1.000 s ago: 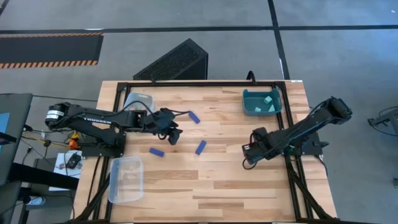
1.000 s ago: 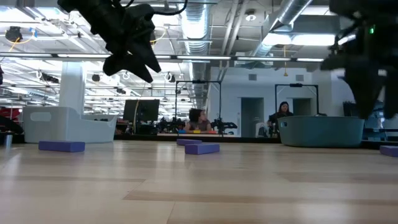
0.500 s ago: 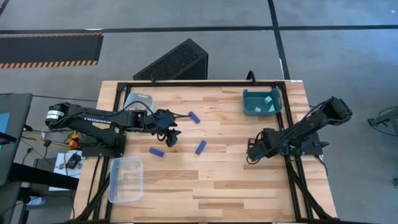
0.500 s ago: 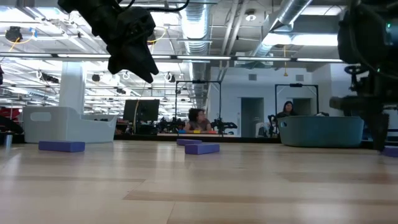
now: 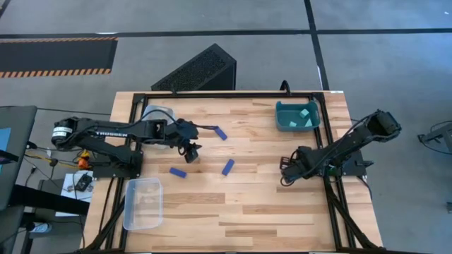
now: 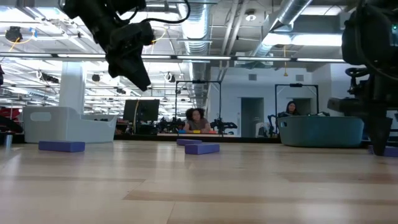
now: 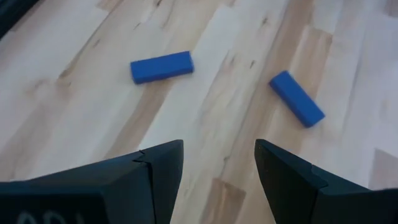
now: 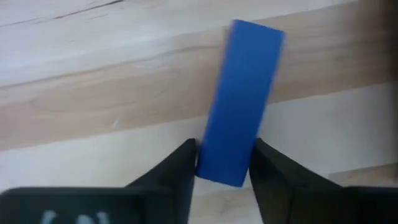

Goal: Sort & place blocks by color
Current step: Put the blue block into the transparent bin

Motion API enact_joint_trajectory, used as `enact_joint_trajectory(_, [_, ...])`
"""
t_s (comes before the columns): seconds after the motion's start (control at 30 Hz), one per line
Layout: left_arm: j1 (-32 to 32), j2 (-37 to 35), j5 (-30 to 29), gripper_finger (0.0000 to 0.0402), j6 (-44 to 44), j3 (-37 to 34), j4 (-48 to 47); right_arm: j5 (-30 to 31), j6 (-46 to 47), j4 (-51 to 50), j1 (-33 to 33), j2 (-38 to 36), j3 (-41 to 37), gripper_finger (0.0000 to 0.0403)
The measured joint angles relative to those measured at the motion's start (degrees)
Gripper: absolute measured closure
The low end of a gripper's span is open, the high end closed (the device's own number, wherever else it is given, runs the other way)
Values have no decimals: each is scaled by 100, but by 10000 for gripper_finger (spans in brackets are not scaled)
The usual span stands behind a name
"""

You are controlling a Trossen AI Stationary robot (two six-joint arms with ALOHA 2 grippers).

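Here the right gripper [image 8: 222, 165] is seen low at the right side of the worktop [image 5: 240, 204], its jaws pinching a dark blue bar [image 8: 241, 99] at one end, with the rest of the bar lying flat on the wood ahead of them. The left gripper [image 7: 217, 168] is held above the worktop's left half, its jaws spread with nothing between them. Two blue bars are seen on the wood beyond it — one [image 7: 161, 66] and another [image 7: 296, 98], well apart. From above, three blue bars are counted in the left-centre of the worktop: one [image 5: 221, 132] near the far side, one [image 5: 228, 166] in the middle, and one [image 5: 177, 172] nearer the left arm. A teal bin [image 5: 296, 124] stands at the far right corner with light cyan cubes [image 5: 304, 113] inside. A clear bin [image 5: 143, 204] lies at the near left edge — a grey bin [image 5: 154, 112] sits at the far left, partly hidden by the left arm.
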Motion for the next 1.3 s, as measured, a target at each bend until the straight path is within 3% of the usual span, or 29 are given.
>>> enact_joint_trajectory(0.23, [322,0,393,216,625,2,5,319,-104,201,-2,33,243,307])
enact_joint_trajectory(0.57, [719,0,704,217,1366,2,-268,1412,-730,846,4,317,1106,299])
enact_joint_trajectory(0.93, [1126,0,943,217,2346,4,-737,1846,-2376,449,12,2291,3705,299])
enact_joint_trajectory(1.17, [1606,-2,1199,217,2458,4,-1130,2147,-3581,-1532,26,3409,5902,299])
enact_joint_trajectory(1.3, [1761,-26,2137,217,1801,4,-743,2696,-4351,-2601,12,3706,6803,299])
